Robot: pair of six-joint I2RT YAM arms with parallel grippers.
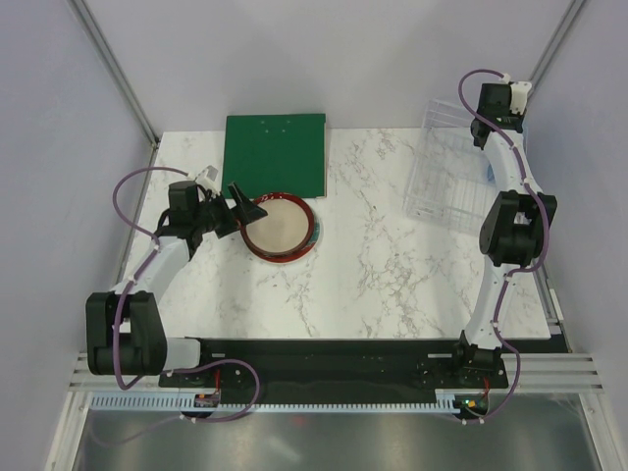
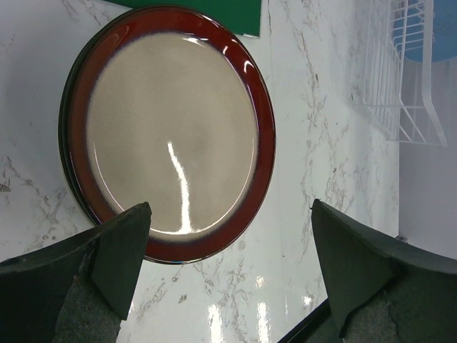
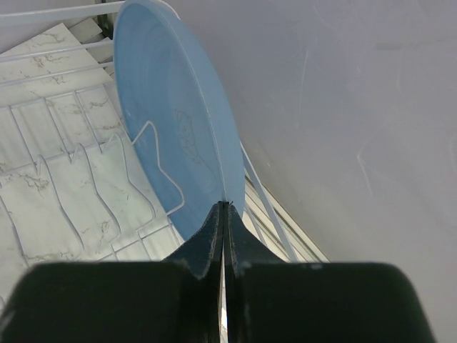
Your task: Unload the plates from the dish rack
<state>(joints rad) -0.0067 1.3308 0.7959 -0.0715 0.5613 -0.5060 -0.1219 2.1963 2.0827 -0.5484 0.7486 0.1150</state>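
The dark red-rimmed plate with a beige centre (image 1: 282, 228) lies flat on the marble table, and a darker rim shows under its left edge (image 2: 66, 143), as of another plate. My left gripper (image 1: 238, 204) is open and empty just above its near-left rim (image 2: 228, 207). The clear dish rack (image 1: 446, 182) stands at the right. The light blue plate (image 3: 178, 121) stands upright in the rack's outer slot. My right gripper (image 3: 227, 204) is shut and empty at that plate's top rim. In the top view the right arm hides most of this plate (image 1: 488, 175).
A flat green square board (image 1: 275, 152) lies behind the dark red plate, its near edge touching the plate's far side. The rack's thin wire dividers (image 3: 71, 179) stand empty beside the blue plate. The booth wall is close to the right of the rack.
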